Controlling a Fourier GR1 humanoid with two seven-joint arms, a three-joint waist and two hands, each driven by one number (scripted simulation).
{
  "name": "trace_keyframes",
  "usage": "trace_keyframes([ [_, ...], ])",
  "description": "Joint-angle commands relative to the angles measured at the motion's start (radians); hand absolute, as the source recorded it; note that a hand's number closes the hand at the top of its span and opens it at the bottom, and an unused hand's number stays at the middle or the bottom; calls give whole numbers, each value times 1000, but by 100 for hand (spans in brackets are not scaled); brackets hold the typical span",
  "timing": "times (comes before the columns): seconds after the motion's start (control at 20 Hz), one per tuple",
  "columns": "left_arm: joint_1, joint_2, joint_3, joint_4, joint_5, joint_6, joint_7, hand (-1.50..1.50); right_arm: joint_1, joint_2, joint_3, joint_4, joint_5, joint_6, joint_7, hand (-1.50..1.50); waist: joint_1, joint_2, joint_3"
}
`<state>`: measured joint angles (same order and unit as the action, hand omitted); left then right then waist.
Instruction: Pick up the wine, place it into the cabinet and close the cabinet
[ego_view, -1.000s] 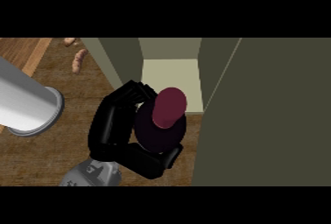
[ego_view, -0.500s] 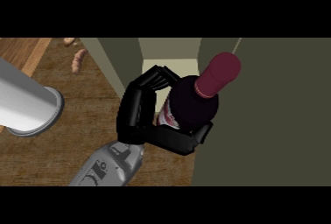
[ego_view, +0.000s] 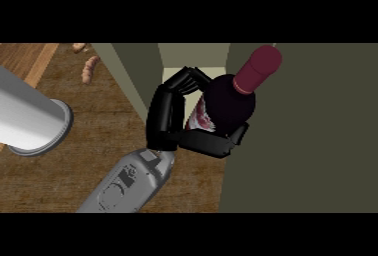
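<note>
1. wooden counter (ego_view: 81, 125) fills the left and lower part of the head view, with brown grain running across it.
2. olive green cabinet (ego_view: 303, 150) takes up the right side; its pale inside (ego_view: 193, 59) shows as a narrow strip near the top, between a green frame post on the left and the wide green panel on the right.
3. wine bottle (ego_view: 230, 102) is dark, with a maroon cap (ego_view: 258, 67) pointing up and to the right; it sits at the cabinet opening, partly over the pale inside and partly against the green panel.
4. left hand (ego_view: 173, 117) is black and wraps the bottle: fingers curl over its left side and the thumb clamps under its lower part, beside a red and white label (ego_view: 201, 120).
5. grey forearm (ego_view: 129, 182) rises from the lower edge to that hand.
6. big grey cylinder (ego_view: 29, 117) enters from the left edge; no right hand shows.
7. small tan pieces (ego_view: 88, 67) lie on the counter near the top left, too small to make out.
</note>
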<state>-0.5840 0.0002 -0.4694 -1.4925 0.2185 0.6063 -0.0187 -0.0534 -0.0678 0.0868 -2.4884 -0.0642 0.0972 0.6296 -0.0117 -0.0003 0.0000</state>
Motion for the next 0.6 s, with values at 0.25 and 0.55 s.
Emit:
trace_keyframes([
  [0.25, 27, 0, -51, 133, 172, 56, -219, 150, 15, 17, -9, -39, -46, 4, 0, -150, -2, 1, 0],
  [0.55, 17, 0, 2, 271, 155, -21, -282, 150, -20, 31, 38, -63, 0, -19, 39, -150, 0, 1, 0],
])
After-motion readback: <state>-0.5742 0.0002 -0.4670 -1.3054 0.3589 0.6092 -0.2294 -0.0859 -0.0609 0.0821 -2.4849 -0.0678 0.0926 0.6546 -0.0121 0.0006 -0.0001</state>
